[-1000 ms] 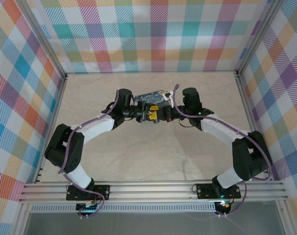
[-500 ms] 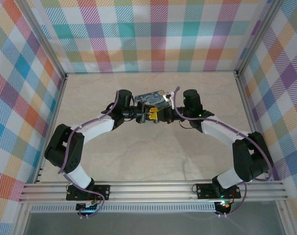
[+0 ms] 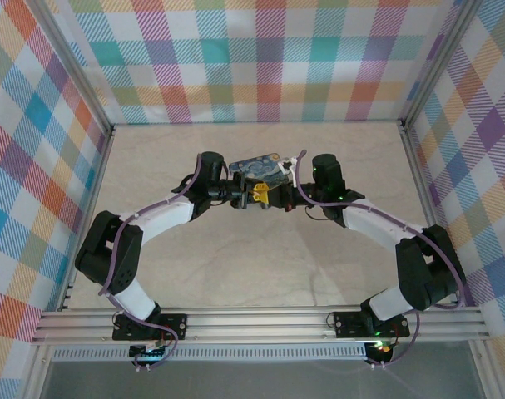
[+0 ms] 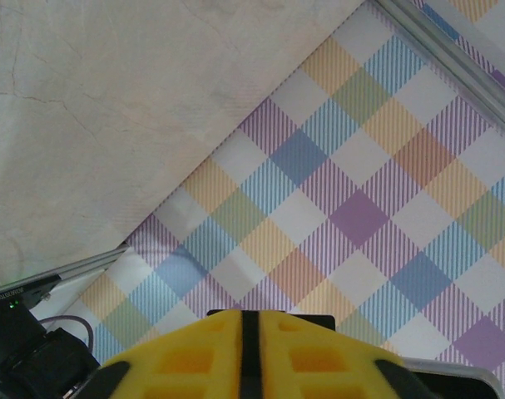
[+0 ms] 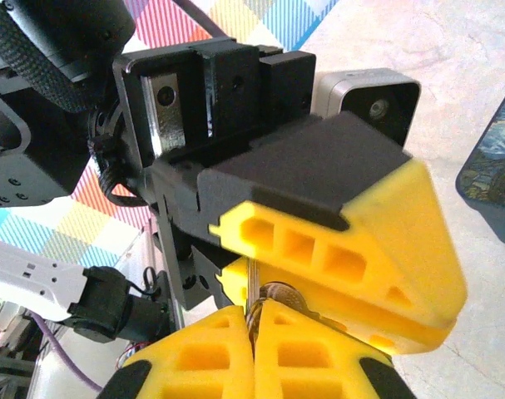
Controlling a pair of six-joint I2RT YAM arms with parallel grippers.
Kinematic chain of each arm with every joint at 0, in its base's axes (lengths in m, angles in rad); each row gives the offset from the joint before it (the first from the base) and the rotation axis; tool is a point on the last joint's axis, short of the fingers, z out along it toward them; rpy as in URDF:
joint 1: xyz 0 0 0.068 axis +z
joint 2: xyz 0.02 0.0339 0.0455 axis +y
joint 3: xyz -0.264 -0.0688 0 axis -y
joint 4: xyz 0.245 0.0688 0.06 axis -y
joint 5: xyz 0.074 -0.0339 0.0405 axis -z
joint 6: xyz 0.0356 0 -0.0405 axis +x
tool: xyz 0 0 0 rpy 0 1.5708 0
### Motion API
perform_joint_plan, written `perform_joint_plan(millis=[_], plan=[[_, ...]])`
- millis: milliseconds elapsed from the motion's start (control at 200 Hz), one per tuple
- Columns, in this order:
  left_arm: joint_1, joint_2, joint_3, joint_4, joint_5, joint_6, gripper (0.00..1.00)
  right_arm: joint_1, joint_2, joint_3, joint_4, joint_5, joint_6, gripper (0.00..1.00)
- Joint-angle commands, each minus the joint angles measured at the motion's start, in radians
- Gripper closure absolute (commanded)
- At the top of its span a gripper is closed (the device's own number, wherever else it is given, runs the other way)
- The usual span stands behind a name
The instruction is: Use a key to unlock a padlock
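From above, the two arms meet nose to nose over the middle of the table [image 3: 260, 266]. The left gripper [image 3: 250, 194] and right gripper [image 3: 267, 194] have their yellow fingertips touching. The starry-night tin [image 3: 264, 169] lies just beyond the fingertips, on the far side of both. The padlock and key are too small to pick out among the yellow fingers here.

In the left wrist view, the left gripper [image 4: 250, 349] has its two yellow fingers pressed together, with a thin dark seam between them. Ahead of the tips stands the plaid wall [image 4: 360, 208], and the pale table [image 4: 111, 100] lies up and to the left. A dark part of the other arm [image 4: 36, 353] sits low on the left of the fingers.

In the right wrist view, the right gripper [image 5: 252, 353] is drawn together on the key [image 5: 250, 287], a thin metal sliver standing straight up out of the seam between its fingertips. Directly in front, the left gripper [image 5: 235, 264] faces it with its fingers stacked one over the other and closed. A small rounded silvery piece, the padlock [image 5: 279, 293], is nipped at their mouth. It is just beside the key and right above the right fingertips. Whether the key sits in the lock cannot be told. The left wrist camera [image 5: 373, 104] rides above those fingers, and the tin [image 5: 493, 179] lies off to the right.
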Motion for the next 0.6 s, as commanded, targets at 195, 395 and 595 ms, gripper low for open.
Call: perform_joint_plan(millis=[195,395,595], plan=[[0.029,-0.057,0.001,-0.07,0.008,0.062,1.0,0.007,-0.027,-0.018,-0.031,0.043,-0.036,0.97],[0.033,-0.028,0.167,-0.407,-0.011,0.468,1.0,0.006,-0.036,-0.002,-0.099,0.065,-0.028,0.73],[0.038,0.0,0.17,-0.389,-0.002,0.54,1.0,0.002,-0.082,0.013,-0.158,0.087,0.024,0.64]])
